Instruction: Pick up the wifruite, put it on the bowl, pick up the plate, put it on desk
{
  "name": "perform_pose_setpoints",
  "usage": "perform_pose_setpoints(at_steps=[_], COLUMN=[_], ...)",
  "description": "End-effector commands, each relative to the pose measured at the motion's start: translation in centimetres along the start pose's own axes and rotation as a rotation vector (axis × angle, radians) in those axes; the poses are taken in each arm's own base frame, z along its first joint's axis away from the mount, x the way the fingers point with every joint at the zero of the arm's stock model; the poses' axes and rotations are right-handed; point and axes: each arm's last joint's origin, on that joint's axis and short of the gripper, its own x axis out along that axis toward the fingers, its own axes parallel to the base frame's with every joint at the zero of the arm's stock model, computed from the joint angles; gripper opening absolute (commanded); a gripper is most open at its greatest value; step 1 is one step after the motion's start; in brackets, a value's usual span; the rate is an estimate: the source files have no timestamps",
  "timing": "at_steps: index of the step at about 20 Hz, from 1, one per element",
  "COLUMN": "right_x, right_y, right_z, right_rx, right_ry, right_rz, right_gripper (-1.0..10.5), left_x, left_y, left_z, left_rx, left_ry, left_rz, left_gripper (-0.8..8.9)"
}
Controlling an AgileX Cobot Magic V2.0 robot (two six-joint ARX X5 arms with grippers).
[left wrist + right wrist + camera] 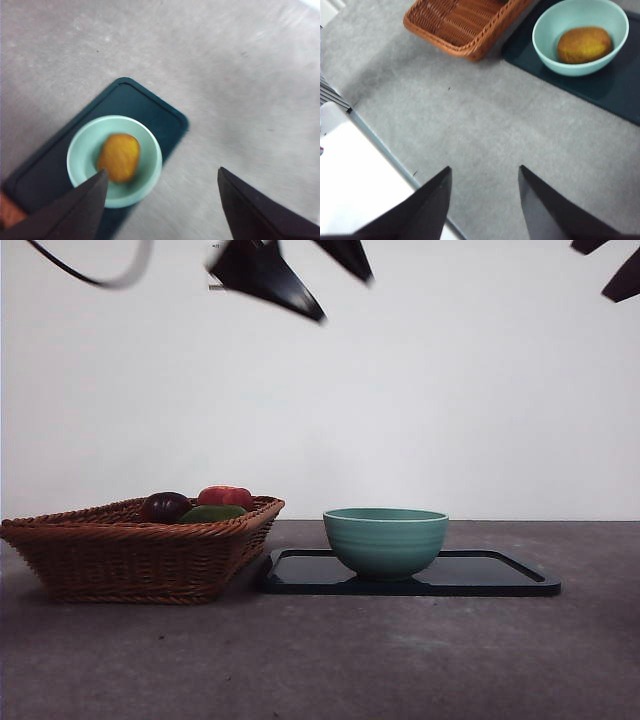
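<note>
the orange fruit (119,156) lies inside the green bowl (115,161), resting on the bowl's floor and touching nothing else, so the first half of the job looks done. the bowl itself stands on a dark tray (500,577), nearer the tray's end that faces the wicker basket (140,558), and the tray lies flat on the grey desk (400,660) just beside that basket. the tray seems to be the plate the task means, though that is a judgement, since no other plate shows. in the basket, beside the bowl's tray, sit a dark purple fruit (165,506), a red one (226,496) and something green (212,513). the left gripper (162,197) hangs high above the bowl with its jaws spread wide and nothing between them; the picture from its wrist is blurred. the right gripper (484,185) is also open and empty, over bare desk well apart from the bowl, with the basket's corner and the bowl both in its sight. from the low camera both arms show only as dark tips near the top edge, far above the bowl. what is left, as far as can be judged, is the plate step: taking hold of the tray under the bowl and setting it on the desk. neither gripper is near the tray's rim yet.
</note>
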Motion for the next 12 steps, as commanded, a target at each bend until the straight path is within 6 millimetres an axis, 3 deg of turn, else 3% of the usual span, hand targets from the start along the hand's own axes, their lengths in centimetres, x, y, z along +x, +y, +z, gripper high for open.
perform_pose_setpoints(at_steps=[1,7,12], right_x=[-0.7,-3.4,-4.6], right_y=[0.4,1.2,1.6], right_z=[-0.3,-2.3,-3.5], right_rx=[0.005,0.027,0.033], right_ry=[-0.016,-0.064,-0.090], right_rz=[0.010,0.016,0.016], right_gripper=[2.1,2.1,2.1], left_x=[3.8,11.4,15.1], left_y=[1.2,3.9,5.0], left_z=[0.9,0.5,-1.5], left_rx=[0.055,0.113,0.139], left_ry=[0.041,0.106,0.163], left_rz=[0.000,0.035,0.024], left_gripper=[3.44,3.44,3.43])
